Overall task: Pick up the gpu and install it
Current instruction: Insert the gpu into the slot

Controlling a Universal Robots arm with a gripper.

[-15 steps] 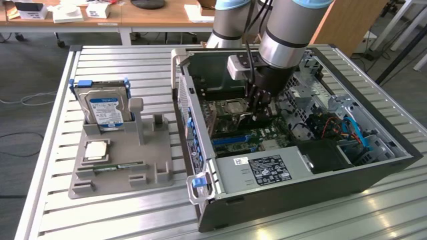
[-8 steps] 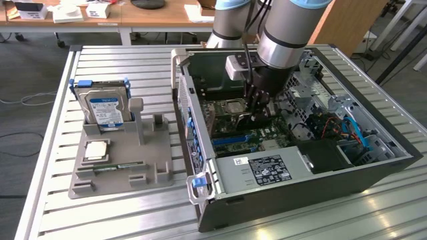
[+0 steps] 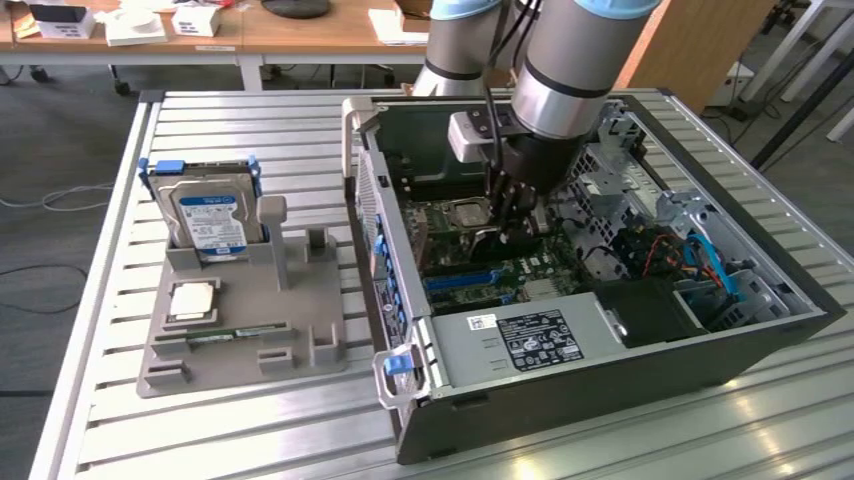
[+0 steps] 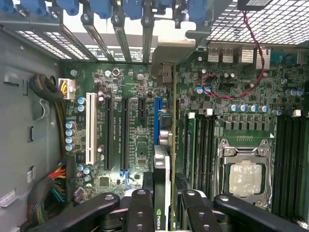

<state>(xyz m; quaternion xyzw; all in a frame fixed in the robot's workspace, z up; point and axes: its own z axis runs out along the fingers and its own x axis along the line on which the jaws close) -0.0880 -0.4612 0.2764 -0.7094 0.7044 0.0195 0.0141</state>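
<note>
"Metal slats, pale grey, make up the desk [image 3: 240, 420]. The biggest thing on it is the dark computer case [image 3: 601, 390], lying with its open side up."

"And the arm [image 3: 574, 60]?"

"It reaches straight down into the case, over the green motherboard [image 4: 137, 159]. On the exterior view's left, close beside the case, sits a grey tray [image 3: 214, 365] with a silver hard drive [image 3: 211, 222] standing upright in it, a processor [image 3: 194, 298] and a slim memory stick [image 3: 240, 332] lying flat."

"Where is the gpu [image 4: 161, 166]?"

"Inside the case, in the tool [image 4: 164, 203]. From the wrist it shows edge-on, a thin card standing upright over the board, just beside the blue slot [image 4: 157, 113] and running along the same line."

"So the tool is clenched?"

"Yes, clamped on the card: one black finger [image 4: 140, 208] presses each face, with the card's green logo between them."

"Is the card seated?"

"I cannot tell whether its lower edge touches the slot. The processor socket [image 4: 245, 176] lies near it on the other side."
</note>
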